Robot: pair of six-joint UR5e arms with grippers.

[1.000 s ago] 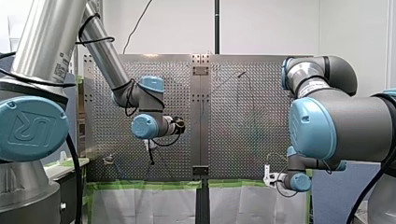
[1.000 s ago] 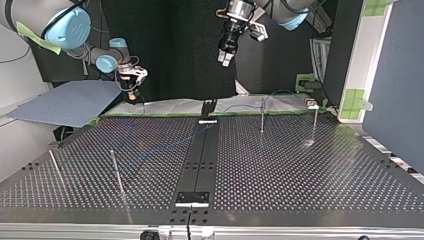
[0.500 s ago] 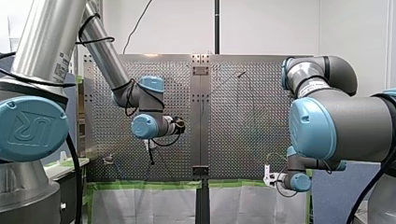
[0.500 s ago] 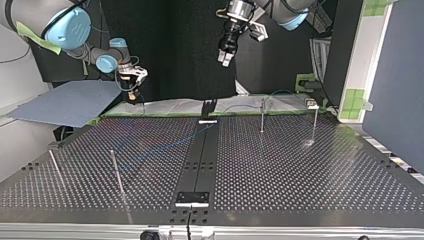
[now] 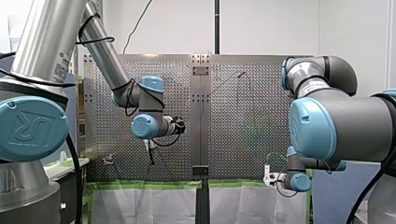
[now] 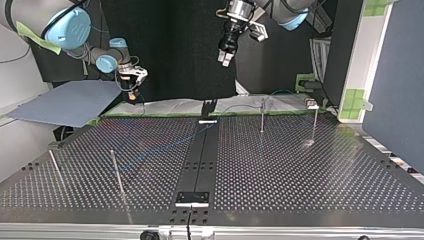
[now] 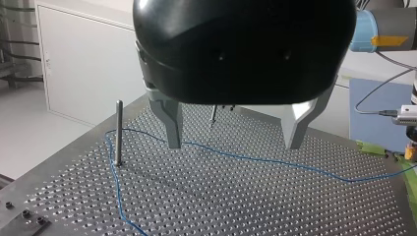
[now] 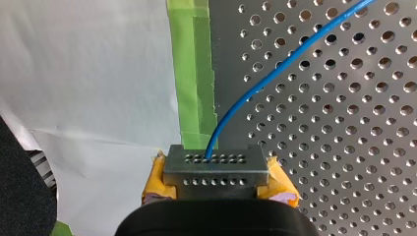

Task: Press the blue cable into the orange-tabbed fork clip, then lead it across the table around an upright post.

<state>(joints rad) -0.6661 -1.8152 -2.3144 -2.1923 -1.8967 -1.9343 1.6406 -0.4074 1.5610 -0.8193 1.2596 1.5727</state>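
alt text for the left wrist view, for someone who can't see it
My left gripper, black with metal fingers spread open and empty, hangs above the perforated table. Under it a blue cable crosses the table and bends by an upright post beside the gripper.

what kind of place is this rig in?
Probably a robotics lab cell: left arm and right arm over a perforated metal table with upright posts and a blue cable, green tape on its edge.
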